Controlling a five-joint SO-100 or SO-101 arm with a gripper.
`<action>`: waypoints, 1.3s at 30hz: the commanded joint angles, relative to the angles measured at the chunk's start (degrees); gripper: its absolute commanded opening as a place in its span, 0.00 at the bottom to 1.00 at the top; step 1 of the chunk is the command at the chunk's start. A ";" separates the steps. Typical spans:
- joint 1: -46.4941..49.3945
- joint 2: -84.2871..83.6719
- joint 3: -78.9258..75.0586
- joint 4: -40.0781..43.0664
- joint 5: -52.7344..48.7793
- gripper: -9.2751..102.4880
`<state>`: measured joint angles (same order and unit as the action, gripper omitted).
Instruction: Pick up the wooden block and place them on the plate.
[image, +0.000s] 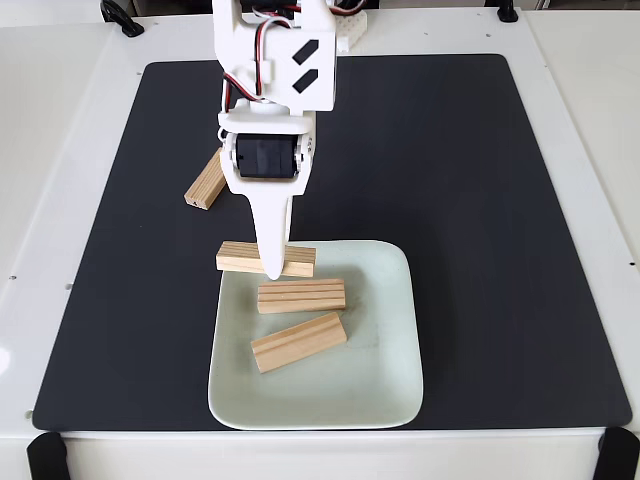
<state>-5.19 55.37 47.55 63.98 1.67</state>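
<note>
A pale mint plate (385, 340) sits at the near middle of the black mat. Two wooden blocks lie inside it, one grooved (301, 296) and one slanted nearer the front (298, 341). A third block (245, 258) is held level above the plate's far rim. My gripper (272, 268) points down at a slant at this block, with one white finger (271, 240) crossing its front face. The other finger is hidden behind the block, and the block is clamped between the two. A further block (205, 184) rests on the mat to the left, partly behind the arm.
The black mat (450, 180) covers most of a white table, with open mat to the right of the arm and plate. The white arm body (270, 90) reaches in from the top edge. Black clamps sit at the table's corners (45, 455).
</note>
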 joint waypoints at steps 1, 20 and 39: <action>-1.14 -0.44 -3.25 -2.20 -0.44 0.08; -2.20 -1.93 -3.08 -4.39 -0.26 0.32; -0.09 16.44 13.27 2.46 5.01 0.08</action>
<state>-6.24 63.54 56.87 66.62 4.04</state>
